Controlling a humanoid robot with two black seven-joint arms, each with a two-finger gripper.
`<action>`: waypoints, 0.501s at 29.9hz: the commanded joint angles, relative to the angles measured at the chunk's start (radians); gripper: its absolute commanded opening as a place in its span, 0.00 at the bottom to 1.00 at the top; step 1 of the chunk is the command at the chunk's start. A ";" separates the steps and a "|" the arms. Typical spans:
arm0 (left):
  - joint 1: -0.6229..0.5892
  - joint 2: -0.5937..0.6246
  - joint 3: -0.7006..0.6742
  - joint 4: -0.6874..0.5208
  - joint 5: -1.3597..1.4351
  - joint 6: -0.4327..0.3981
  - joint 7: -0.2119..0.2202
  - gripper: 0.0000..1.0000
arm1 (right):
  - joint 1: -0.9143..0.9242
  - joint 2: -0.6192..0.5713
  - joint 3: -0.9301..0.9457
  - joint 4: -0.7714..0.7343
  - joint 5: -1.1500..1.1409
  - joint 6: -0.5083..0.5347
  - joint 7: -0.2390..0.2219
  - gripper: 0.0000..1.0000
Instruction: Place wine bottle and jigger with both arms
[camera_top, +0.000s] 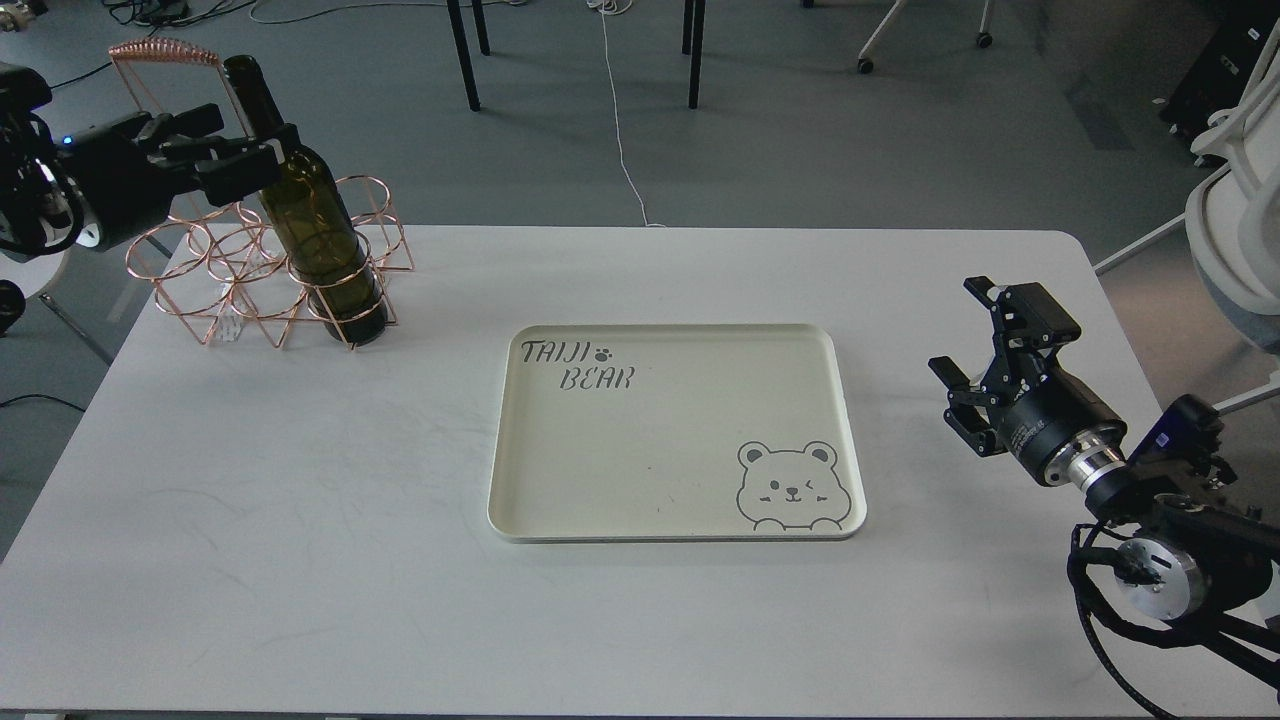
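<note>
Left hand (262, 143) masking wine bottle (318, 240) neck

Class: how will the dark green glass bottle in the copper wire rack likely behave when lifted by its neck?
The dark green glass bottle looks tall and narrow, so probably tippy. Smooth glass may slip in the left gripper. The copper wire rack ring might snag it.

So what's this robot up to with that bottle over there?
Its left claw is closed on the neck of a green wine bottle that sits in a copper wire rack at the table's far left corner. The right claw hovers open and empty over the table's right side. A cream tray with a bear drawing lies empty in the middle. No jigger is in sight.
</note>
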 joint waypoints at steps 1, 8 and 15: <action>0.059 0.078 -0.012 -0.070 -0.017 0.004 0.000 0.97 | 0.000 0.004 0.002 -0.004 -0.001 0.000 0.000 0.98; 0.157 0.155 -0.021 -0.364 -0.400 0.005 0.000 0.98 | 0.000 0.048 0.029 -0.016 -0.001 0.000 0.000 0.98; 0.292 0.008 -0.091 -0.567 -0.754 0.028 0.000 0.98 | 0.000 0.068 0.038 -0.033 0.000 -0.003 0.000 0.98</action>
